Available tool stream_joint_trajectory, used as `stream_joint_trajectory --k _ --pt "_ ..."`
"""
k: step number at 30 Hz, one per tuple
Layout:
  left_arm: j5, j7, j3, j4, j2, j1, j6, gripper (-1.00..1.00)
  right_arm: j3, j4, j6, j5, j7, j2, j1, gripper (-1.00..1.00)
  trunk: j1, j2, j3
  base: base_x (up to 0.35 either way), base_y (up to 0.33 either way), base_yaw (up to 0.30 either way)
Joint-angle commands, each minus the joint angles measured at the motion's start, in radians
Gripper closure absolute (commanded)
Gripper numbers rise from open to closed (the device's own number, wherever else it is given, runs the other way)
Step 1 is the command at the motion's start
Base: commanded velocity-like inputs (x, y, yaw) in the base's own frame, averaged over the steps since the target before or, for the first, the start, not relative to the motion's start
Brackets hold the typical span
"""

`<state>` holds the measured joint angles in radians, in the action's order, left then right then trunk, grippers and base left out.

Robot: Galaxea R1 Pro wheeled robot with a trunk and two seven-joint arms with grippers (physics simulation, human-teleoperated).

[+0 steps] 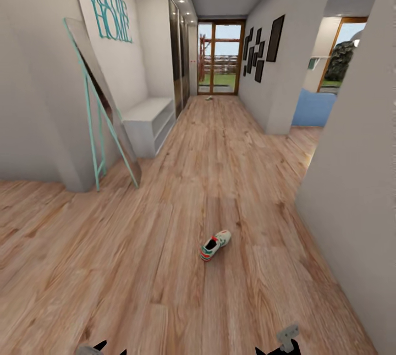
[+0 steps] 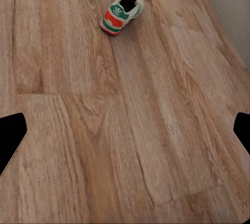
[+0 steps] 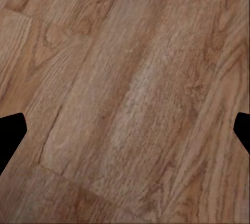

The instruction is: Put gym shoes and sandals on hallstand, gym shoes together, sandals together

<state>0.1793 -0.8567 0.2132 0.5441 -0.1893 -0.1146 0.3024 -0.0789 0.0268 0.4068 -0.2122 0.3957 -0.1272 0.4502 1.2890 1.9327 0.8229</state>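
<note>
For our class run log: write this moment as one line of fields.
phase: approach | gym shoe: alone on floor, on its sole | left gripper: open, empty | right gripper: open, empty | hallstand: ahead by the left wall

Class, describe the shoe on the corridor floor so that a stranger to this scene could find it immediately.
Start at the glass door ending the long corridor, then follow the wood-plank floor back toward the camera. Alone mid-floor lies a gym shoe: small, white, with green stripes and red-orange patches, the one bright object on brown boards.
</note>
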Motion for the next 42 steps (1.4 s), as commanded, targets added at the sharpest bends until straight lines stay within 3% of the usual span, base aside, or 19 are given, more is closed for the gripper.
stream_joint_trajectory --k 1,12,26,34,42 --pt "0.004 -0.005 0.002 -0.001 0.0 0.0 0.001 -1.0 -0.009 -0.001 0.003 -0.009 0.003 0.0 0.001 -1.0 0.0 0.0 0.0 0.327 0.004 -0.211" --pt "0.005 -0.005 0.002 -0.001 -0.001 0.0 0.001 -1.0 -0.009 -0.001 0.003 -0.009 0.003 0.0 0.001 -1.0 0.0 0.0 -0.009 0.321 0.063 -0.179" --pt "0.005 -0.005 0.003 -0.001 -0.001 0.0 0.001 -1.0 -0.009 -0.001 0.003 -0.009 0.003 0.0 0.001 -1.0 0.0 0.0 -0.01 0.279 0.189 -0.019" --pt "0.004 -0.005 0.003 -0.001 -0.001 0.0 0.001 -1.0 -0.009 -0.001 0.003 -0.009 0.003 0.0 0.001 -1.0 0.0 0.0 -0.01 0.054 0.043 -0.007" --pt "0.005 -0.005 0.003 -0.001 -0.001 0.0 0.001 -1.0 -0.009 -0.001 0.003 -0.009 0.003 0.0 0.001 -1.0 0.0 0.0 -0.01 0.002 0.001 -0.23"
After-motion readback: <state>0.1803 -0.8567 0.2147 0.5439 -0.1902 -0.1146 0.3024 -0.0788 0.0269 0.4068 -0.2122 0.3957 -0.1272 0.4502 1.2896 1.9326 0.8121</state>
